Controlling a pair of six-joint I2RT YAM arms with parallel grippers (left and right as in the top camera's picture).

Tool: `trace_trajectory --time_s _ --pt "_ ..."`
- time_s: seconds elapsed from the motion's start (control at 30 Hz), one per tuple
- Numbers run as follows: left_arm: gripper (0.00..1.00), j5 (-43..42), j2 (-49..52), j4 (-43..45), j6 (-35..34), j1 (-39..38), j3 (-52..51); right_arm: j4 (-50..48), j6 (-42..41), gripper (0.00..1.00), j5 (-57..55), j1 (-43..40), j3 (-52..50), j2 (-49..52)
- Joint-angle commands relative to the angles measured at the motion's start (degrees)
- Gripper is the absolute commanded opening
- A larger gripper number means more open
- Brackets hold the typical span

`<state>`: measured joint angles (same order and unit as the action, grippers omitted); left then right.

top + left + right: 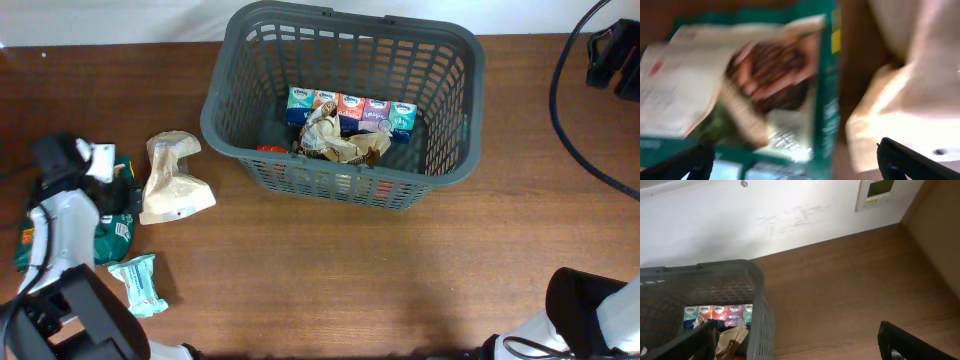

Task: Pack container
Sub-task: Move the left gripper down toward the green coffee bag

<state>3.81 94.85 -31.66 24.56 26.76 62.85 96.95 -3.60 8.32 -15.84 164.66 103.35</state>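
Overhead, the grey shopping basket (455,60) sits upper centre, tissue packs (350,112) lined along its floor. Far left, the left gripper (797,167) hangs spread wide over a green packet (822,115) — likely lining up a pick — while the right gripper (800,342), also spread and empty, idles upper right.

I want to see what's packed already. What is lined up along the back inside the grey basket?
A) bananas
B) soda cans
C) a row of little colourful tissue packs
C: a row of small colourful tissue packs stands side by side against the far wall inside the basket.
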Motion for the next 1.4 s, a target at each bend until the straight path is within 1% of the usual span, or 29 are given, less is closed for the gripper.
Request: trace_trajectory --time_s 0.0,0.23,0.43,0.8,1.1,1.37 --pt "0.99 0.68 0.9 0.68 1.27 -1.9 0.85 0.35 0.13 0.99 0.74 -0.31 -0.24 0.26" --pt "0.99 3.17 3.15 -0.46 0.57 -1.68 0.83 0.37 0.13 0.99 0.74 -0.31 -0.24 0.24" --pt "0.99 5.16 7.58 -0.2 0.17 -1.36 0.79 0.37 0.13 0.99 0.76 -0.31 -0.24 0.24" --pt "0.99 6.56 13.75 0.2 -1.36 -1.36 0.79 0.37 0.13 0.99 0.74 -0.31 -0.24 0.24" --pt "0.99 6.56 14.73 1.64 -2.23 -0.98 0.79 0.37 0.15 0.99 0.72 -0.31 -0.24 0.24" --pt "0.99 6.58 14.97 1.64 -3.89 2.1 0.74 0.37 0.15 0.99 0.7 -0.31 -0.24 0.24"
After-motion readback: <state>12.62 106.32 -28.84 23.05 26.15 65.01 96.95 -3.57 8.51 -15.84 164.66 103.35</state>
